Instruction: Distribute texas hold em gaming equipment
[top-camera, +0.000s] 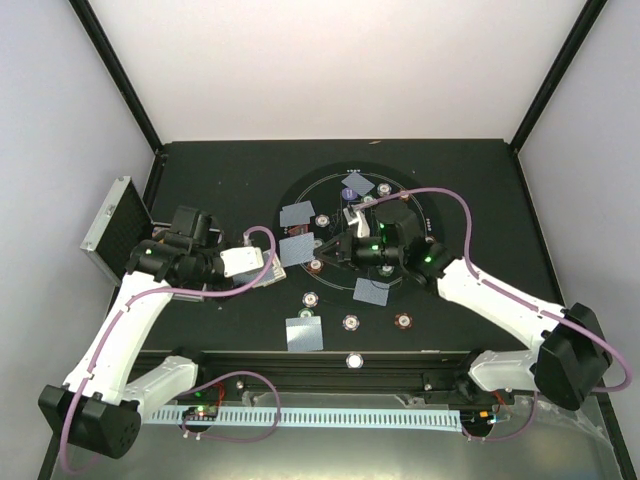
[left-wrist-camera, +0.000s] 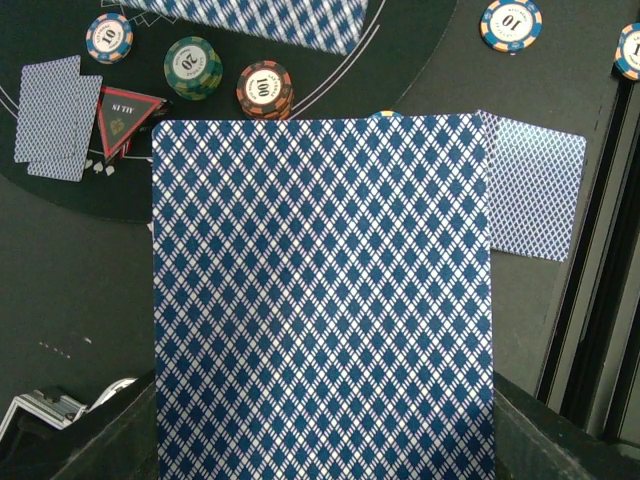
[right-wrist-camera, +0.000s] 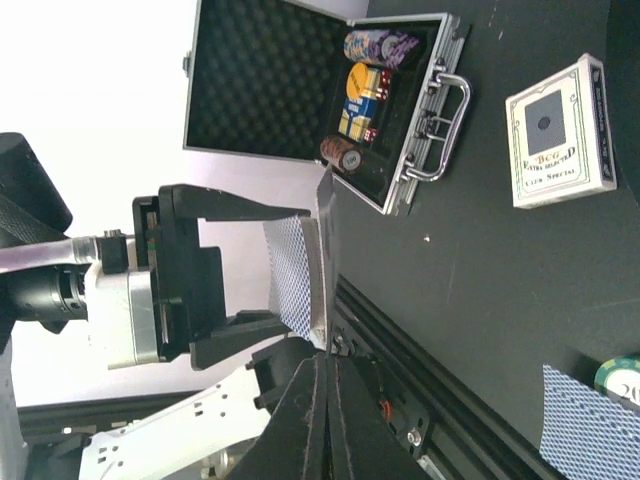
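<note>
The left gripper (right-wrist-camera: 298, 270) clamped a deck of playing cards (left-wrist-camera: 320, 300), blue-diamond backs up, above the left half of the black table (top-camera: 220, 180). The right gripper (right-wrist-camera: 326, 375) hung over its middle with fingers pressed together on a card. Beyond the deck lay a blue-and-orange chip (left-wrist-camera: 109, 37) marked "10", a green stack (left-wrist-camera: 193, 66) marked "20", a red-brown stack (left-wrist-camera: 264, 88) marked "100" and a red triangle marker (left-wrist-camera: 128, 118) whose upside-down lettering appeared to read "ALL IN". Two face-down cards (left-wrist-camera: 57, 118) lay just beside the marker. Another single card (left-wrist-camera: 530, 195) lay face down near the table's front edge, right of the deck. At the table's left edge the silver case (right-wrist-camera: 260, 80) stood open, poker chips (right-wrist-camera: 372, 45) racked inside. Near it a card box (right-wrist-camera: 560, 130) carried "BCG" and "Club Special".
</note>
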